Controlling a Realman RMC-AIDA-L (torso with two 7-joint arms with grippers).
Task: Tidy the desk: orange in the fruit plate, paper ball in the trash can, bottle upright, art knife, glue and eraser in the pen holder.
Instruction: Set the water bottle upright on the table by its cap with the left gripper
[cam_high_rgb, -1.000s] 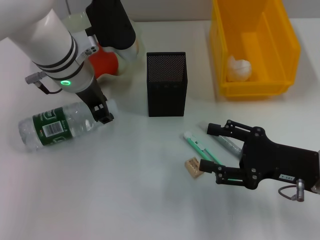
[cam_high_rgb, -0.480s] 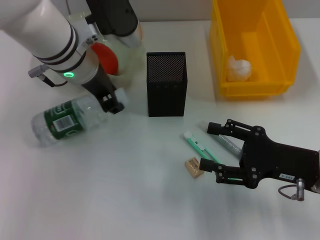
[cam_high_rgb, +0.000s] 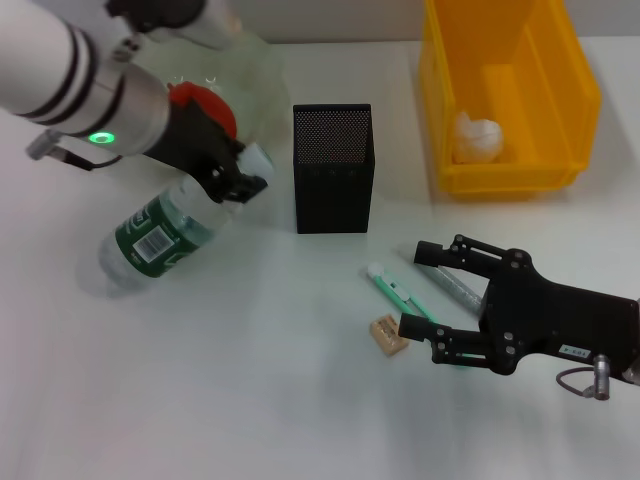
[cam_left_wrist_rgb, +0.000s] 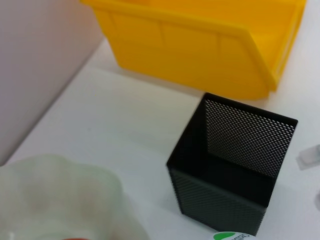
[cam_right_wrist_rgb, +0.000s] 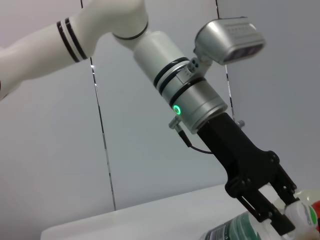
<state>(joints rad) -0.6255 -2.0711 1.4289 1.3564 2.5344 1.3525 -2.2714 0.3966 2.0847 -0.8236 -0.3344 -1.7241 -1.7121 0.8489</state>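
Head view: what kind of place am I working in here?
Likely an office-style desk set up for a tidying test: a black mesh pen holder, stationery such as the art knife and eraser, and a yellow trash can.

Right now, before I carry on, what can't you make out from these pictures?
- Head view: most of the orange and fruit plate, covered by the left arm.
- Head view: the far ends of the art knife and glue, under the right gripper.
- Head view: the eraser markings, too small.
- Left wrist view: the pen holder floor, in shadow.
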